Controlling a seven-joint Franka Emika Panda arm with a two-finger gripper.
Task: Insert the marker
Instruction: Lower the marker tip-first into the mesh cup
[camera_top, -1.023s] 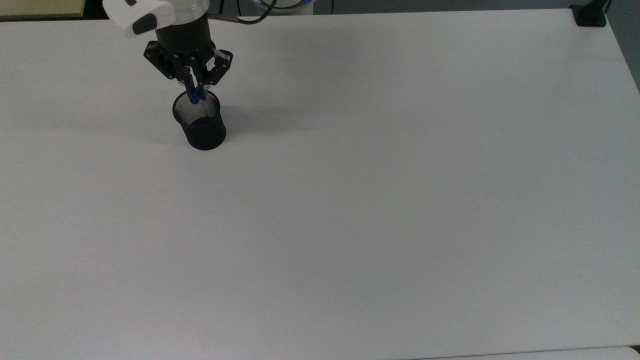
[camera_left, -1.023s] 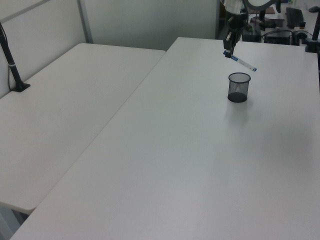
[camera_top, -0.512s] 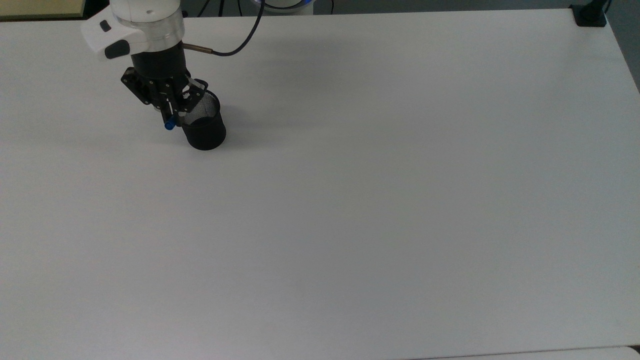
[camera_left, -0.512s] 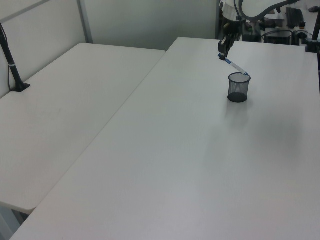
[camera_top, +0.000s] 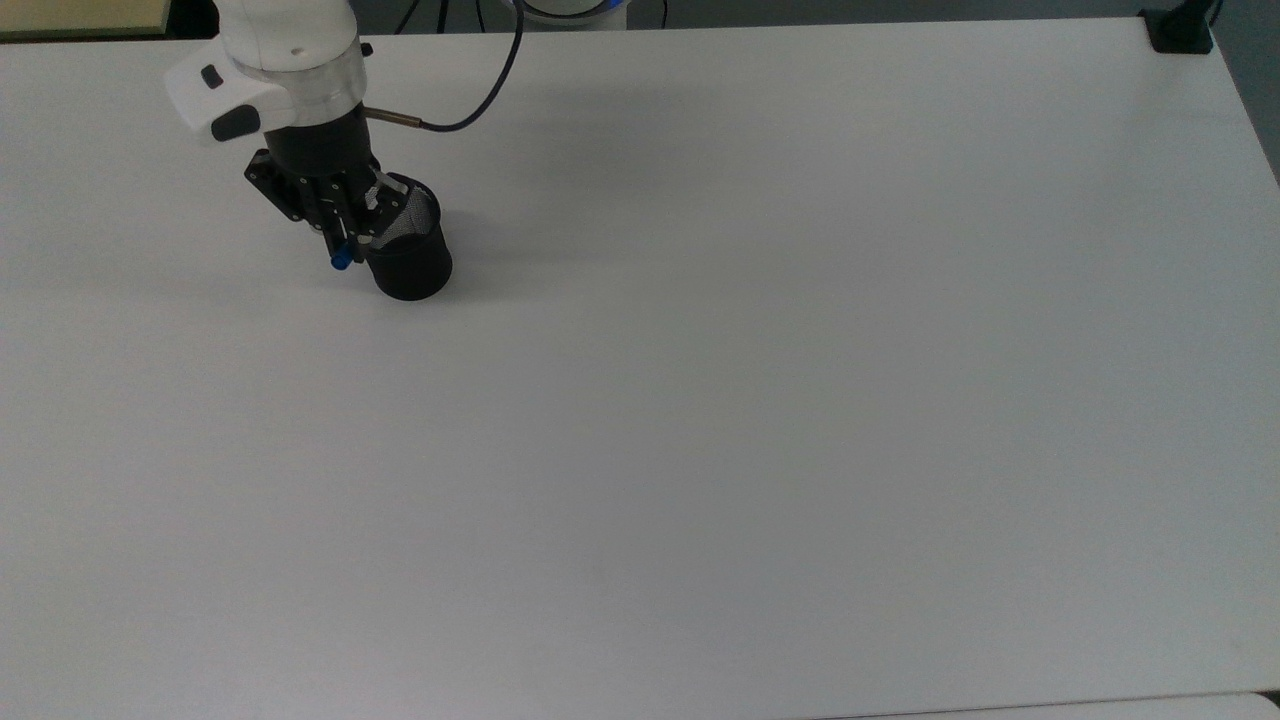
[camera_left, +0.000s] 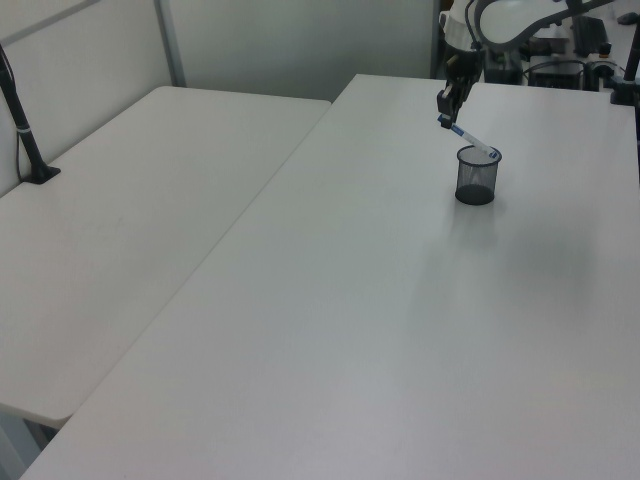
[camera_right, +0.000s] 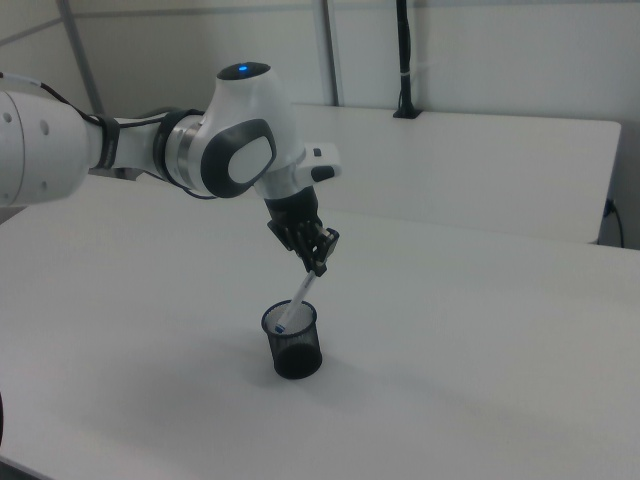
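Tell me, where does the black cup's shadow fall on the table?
In the top view, the cup casts a soft grey shadow toward the top view's right on the table; in the right view, a fainter patch lies on the right view's left of the cup.

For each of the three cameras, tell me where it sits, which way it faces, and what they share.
Top view: high above, looking steeply down on the table; the wrist and gripper show at the top view's upper left.
Left view: at a far table corner, looking along it toward the cup; the forearm shows.
Right view: beside the table, slightly raised, facing the arm.
Shared: all three show the gripper holding the marker tilted into the cup.
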